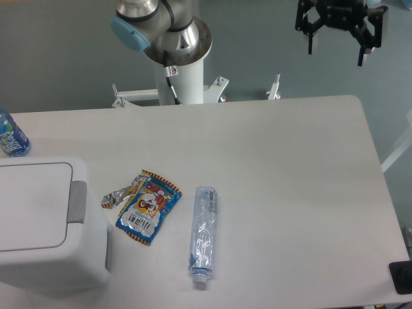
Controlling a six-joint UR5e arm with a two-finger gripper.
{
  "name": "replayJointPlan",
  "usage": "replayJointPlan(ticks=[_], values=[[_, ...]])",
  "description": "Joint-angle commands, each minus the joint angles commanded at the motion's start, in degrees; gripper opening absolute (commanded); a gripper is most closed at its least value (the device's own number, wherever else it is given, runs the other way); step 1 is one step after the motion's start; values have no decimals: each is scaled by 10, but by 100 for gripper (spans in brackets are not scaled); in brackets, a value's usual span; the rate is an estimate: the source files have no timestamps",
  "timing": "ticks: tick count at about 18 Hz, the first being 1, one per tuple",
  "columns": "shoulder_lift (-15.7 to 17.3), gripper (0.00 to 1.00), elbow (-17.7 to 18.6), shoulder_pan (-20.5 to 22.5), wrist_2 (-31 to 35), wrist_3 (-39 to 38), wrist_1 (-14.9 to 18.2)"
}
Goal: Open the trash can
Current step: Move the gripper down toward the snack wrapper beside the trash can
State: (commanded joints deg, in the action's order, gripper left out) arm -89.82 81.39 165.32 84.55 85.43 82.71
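Note:
The trash can (45,222) is a large white boxy bin at the table's left front, cut off by the left edge of the view. Its flat lid (32,205) lies shut, with a grey push tab (78,202) on its right side. My gripper (336,48) hangs high at the top right, beyond the table's far edge and far from the bin. Its black fingers point down, spread apart and open, with nothing between them.
A blue snack packet (148,206) and a small crumpled wrapper (116,197) lie just right of the bin. A crushed clear plastic bottle (203,235) lies further right. A blue-labelled bottle (11,135) stands at the left edge behind the bin. The arm's base (180,71) rises at the table's far side.

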Motion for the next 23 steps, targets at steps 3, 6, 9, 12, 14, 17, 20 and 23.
replayJointPlan(ticks=[3,6,9,12,14,17,20,23], values=[[0,100,4,0,0,0,-2],[-1,100,6,-2,0,-2,-10],[-4,100,9,-4,1,-12,-8],[-7,100,1,-12,-3,-71,-14],[-16,100,-2,-37,-3,-172,-23],[-28,100,5,-90,2,-290,-75],[-35,100,15,-129,0,-418,-100],[-50,100,15,-185,0,-503,-113]])
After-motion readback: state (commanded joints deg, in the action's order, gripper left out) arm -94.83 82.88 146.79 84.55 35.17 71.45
